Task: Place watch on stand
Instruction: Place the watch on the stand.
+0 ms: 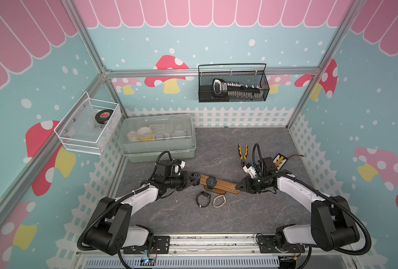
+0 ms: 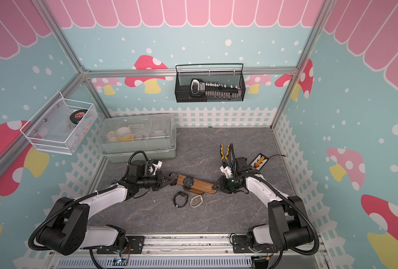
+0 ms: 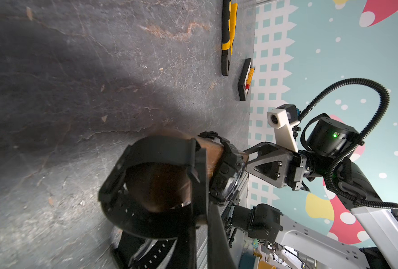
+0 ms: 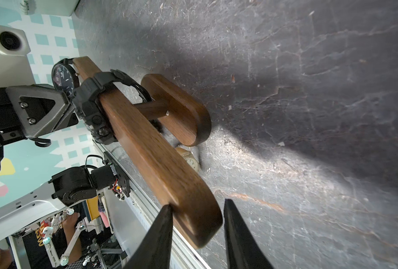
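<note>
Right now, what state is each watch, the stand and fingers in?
Stand: upright.
Round watch: held, strap around stand's end.
Chunky watch: strapped on stand.
Slim black watch: lying buckled.
Beige watch: lying buckled.
Left fingers: shut on round watch.
Right fingers: straddling stand's end, grip unclear.

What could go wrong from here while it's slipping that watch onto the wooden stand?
The left hand holds the round-faced watch right at the stand's end; its strap could snag there instead of sliding on. The right hand only straddles the far end; if that hold is loose, the push may shift the stand onto the beige watch by its base.
</note>
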Robot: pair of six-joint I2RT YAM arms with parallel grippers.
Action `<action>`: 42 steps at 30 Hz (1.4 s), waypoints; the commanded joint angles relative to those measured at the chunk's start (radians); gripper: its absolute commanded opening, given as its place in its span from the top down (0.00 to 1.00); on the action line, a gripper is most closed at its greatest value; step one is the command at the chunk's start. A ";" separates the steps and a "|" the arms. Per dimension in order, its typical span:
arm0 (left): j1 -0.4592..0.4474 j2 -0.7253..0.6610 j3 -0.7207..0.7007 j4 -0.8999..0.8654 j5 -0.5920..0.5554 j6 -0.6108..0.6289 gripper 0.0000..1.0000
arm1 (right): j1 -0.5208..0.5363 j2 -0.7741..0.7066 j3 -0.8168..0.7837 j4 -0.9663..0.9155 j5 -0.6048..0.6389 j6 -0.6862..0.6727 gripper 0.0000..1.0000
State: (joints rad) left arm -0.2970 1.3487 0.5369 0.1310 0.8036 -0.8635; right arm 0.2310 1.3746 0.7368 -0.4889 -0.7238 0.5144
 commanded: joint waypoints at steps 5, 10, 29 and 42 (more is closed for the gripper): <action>0.002 -0.075 -0.055 -0.010 -0.007 -0.011 1.00 | 0.007 0.062 0.045 0.016 0.066 0.015 0.68; 0.003 -0.113 -0.076 -0.020 -0.012 -0.011 1.00 | 0.007 0.089 0.083 0.015 0.085 0.017 0.68; -0.019 0.017 -0.028 0.127 0.037 -0.060 1.00 | 0.007 0.130 0.143 -0.047 0.096 -0.025 0.69; -0.065 0.034 -0.002 0.130 0.019 -0.068 1.00 | 0.007 0.143 0.157 -0.056 0.098 -0.031 0.69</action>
State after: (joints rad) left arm -0.3386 1.3792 0.5133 0.2333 0.8120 -0.9150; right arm 0.2302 1.4899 0.8795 -0.5198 -0.6632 0.5014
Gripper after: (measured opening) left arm 0.050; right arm 0.310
